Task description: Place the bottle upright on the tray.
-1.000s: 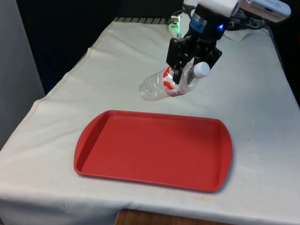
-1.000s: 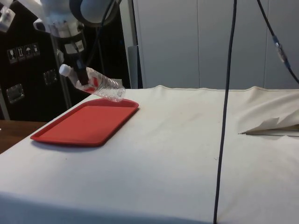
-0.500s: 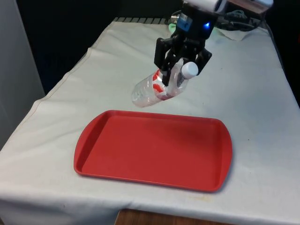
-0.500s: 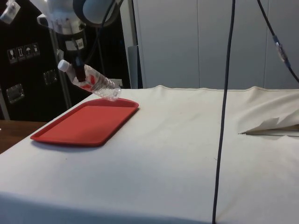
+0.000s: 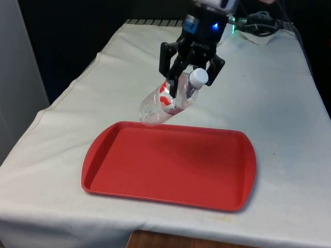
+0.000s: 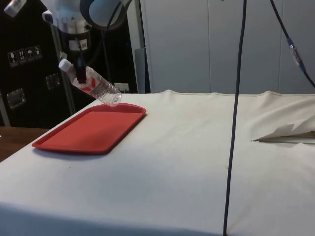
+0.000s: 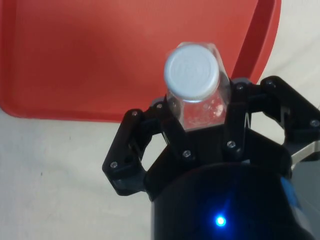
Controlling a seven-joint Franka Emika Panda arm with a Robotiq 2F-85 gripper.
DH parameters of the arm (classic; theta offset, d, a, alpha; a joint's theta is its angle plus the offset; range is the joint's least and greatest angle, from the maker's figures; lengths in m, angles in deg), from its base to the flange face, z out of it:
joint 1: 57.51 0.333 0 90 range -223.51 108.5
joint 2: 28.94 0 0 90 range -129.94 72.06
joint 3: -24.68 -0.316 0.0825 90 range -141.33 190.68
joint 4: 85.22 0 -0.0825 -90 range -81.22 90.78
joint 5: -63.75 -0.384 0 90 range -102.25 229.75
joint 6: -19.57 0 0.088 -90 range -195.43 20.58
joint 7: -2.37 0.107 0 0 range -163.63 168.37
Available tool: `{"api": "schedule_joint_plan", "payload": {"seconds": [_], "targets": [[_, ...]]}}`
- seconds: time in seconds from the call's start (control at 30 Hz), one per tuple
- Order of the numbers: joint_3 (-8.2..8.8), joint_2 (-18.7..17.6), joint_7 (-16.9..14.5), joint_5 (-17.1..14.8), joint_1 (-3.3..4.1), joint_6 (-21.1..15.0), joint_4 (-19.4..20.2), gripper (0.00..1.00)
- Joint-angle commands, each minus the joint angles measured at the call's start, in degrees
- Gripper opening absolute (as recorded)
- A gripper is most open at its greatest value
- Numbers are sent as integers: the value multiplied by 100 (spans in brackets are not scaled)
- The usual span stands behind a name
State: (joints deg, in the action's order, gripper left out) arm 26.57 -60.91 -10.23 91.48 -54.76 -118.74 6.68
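Gripper (image 5: 182, 84) is closed around the neck part of the clear bottle (image 5: 160, 103), which hangs tilted in the air above the far edge of the red tray (image 5: 170, 165).

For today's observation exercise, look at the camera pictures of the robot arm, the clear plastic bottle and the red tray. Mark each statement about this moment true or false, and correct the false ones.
1. The black two-finger gripper is shut on the clear plastic bottle with a white cap and red label. True.
2. The bottle stands upright on the red plastic tray. False: it is held tilted in the air, cap uppermost.
3. The tray lies flat on the white tablecloth. True.
4. The bottle's cap is off. False: the white cap is on.
5. The gripper holds the bottle by its base. False: it grips near the neck.
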Motion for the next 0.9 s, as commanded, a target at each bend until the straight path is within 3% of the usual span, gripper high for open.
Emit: {"api": "schedule_joint_plan", "payload": {"seconds": [0.0,0.03,0.2,0.23,0.27,0.53,0.57,0.6,0.63,0.87], "targets": [[0,0,0,0,0,0,0,14],[6,-34,-34,-92,-52,-172,-23,14],[92,-69,-34,-212,-69,-441,-29,14],[126,-46,0,-166,-23,-367,-11,14],[103,-74,-34,-235,-74,-476,-29,14],[195,-126,-29,-458,-97,-808,-34,14],[201,-138,-29,-493,-97,-848,-34,14],[252,-115,0,-447,-52,-796,-17,14],[206,-143,-29,-527,-103,-882,-34,14],[229,-206,-34,-842,-132,-1134,-34,14]]}}
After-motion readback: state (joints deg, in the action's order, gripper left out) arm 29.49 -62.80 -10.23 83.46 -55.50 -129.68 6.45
